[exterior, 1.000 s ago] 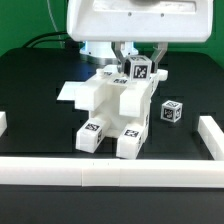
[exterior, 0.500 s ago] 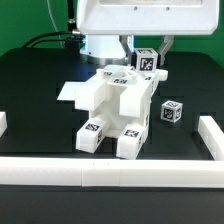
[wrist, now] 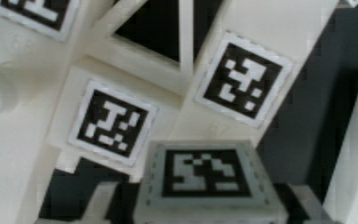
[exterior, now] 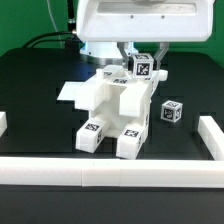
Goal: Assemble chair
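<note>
The chair (exterior: 112, 105), partly joined, stands in the middle of the black desk (exterior: 40, 70), its two tagged front ends facing the near border rail (exterior: 110, 172). At its top rear, a small cube (exterior: 143, 68) with a marker tag sits clamped in the pincer (exterior: 142, 61), one finger on each side. The wrist view shows this cube's tag (wrist: 202, 172) close to the tagged chair panels. A loose tagged piece (exterior: 171, 111) lies on the desk just beside the chair on the exterior view's right. The marker board (exterior: 70, 93) lies flat on its left.
</note>
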`<state>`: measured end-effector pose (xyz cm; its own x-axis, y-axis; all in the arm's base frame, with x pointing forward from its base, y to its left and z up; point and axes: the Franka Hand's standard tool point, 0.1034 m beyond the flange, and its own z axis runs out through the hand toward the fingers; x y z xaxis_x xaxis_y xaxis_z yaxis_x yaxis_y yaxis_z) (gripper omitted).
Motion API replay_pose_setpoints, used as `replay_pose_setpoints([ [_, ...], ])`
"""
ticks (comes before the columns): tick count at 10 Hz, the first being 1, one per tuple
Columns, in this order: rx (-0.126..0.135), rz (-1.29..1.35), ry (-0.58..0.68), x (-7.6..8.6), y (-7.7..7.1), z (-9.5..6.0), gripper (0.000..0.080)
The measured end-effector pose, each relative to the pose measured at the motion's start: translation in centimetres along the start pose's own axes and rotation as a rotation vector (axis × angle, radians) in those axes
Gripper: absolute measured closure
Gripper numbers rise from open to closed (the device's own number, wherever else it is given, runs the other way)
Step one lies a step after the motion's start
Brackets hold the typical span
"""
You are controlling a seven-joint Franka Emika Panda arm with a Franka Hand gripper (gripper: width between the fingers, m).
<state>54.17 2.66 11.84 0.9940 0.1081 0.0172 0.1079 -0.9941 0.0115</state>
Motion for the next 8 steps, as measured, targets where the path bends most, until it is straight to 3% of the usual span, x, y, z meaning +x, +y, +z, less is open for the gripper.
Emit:
replay_pose_setpoints([
  [4, -0.002, -0.005, 0.004, -0.5, -0.2, 0.5, 0.0531],
  [8, -0.019, -0.06, 0.041, 1.1, 1.1, 0.7, 0.0531],
])
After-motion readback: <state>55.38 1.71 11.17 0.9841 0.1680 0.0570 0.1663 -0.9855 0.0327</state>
